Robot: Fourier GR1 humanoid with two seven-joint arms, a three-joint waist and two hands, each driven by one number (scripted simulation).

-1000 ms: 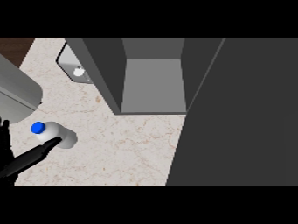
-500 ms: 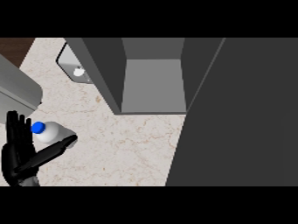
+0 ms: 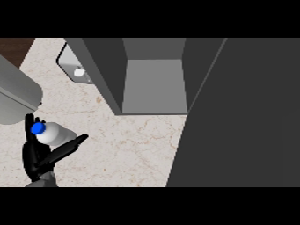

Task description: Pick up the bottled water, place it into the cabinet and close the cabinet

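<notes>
Where the view's far left edge runs, a big grey rounded shape (image 3: 6,90) slants down from the upper left; can't tell what it is. Its lower end sits just above the left hand (image 3: 36,154), w/ a strip of dark brown surface (image 3: 6,44) behind it at the top left.

The left hand comes in from the bottom edge, low on the left, over the pale marbled counter (image 3: 126,149). Its fingers (image 3: 29,123) are straight and point up the frame. Thumb (image 3: 71,144) sticks out straight to the right, so the hand is spread, not curled round anything.

The bottled water (image 3: 53,134) sits in the crook btwn fingers and thumb. White body, blue cap (image 3: 38,128) seen from above, cap just beside the fingers. It overlaps the hand, but can't tell if it's off the counter. It's well apart from the cabinet, down and to the left of it.

Further right, near the top, a small white object (image 3: 79,72) lies in a grey-rimmed tray (image 3: 66,59), partly hidden by the cabinet's left wall.

The cabinet (image 3: 107,74) is open: dark grey walls, lighter grey floor inside (image 3: 152,83). Its door (image 3: 250,114), a big dark panel, fills the right side of the view.
</notes>
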